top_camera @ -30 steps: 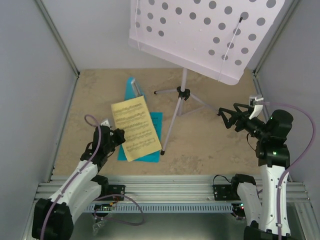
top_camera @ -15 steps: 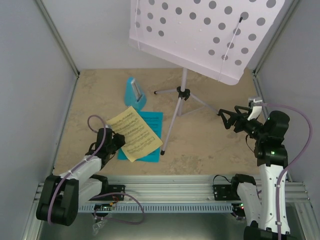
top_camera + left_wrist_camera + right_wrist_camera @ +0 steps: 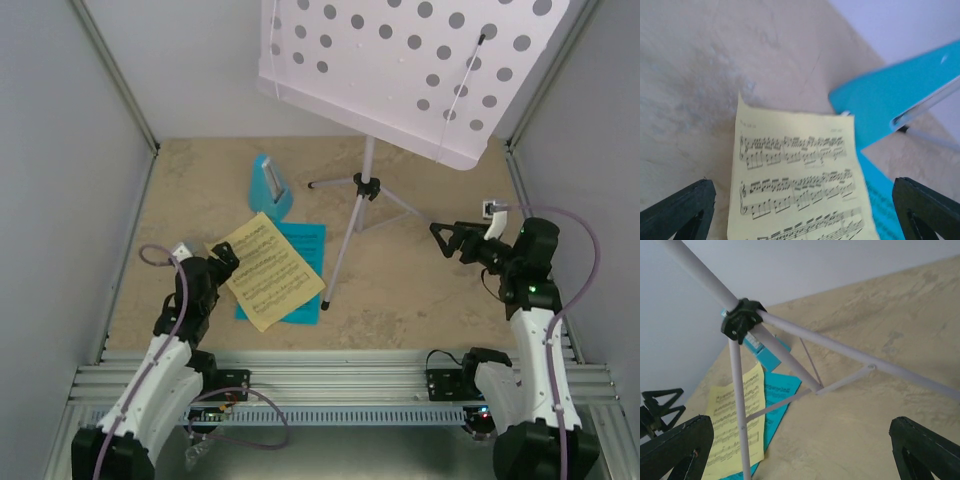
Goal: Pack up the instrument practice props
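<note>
Released, the left claw (image 3: 222, 260) has its two fingers spread wide with nothing between them, poised at the left corner of the yellow music sheet (image 3: 265, 272). Whether a fingertip touches the paper cannot be told. From the left wrist, the sheet's printed staves lie directly below the gap. The yellow sheet lies askew on top of the cyan music sheet (image 3: 308, 243), both flat on the table (image 3: 430, 290). Just beyond them the blue metronome (image 3: 270, 186) stands upright. The right claw (image 3: 442, 240) is likewise slack and empty, pointing left toward the tripod legs of the lilac music stand (image 3: 368, 160), near its right-hand leg. The stand is upright between the two claws, its holed desk high above.
</note>
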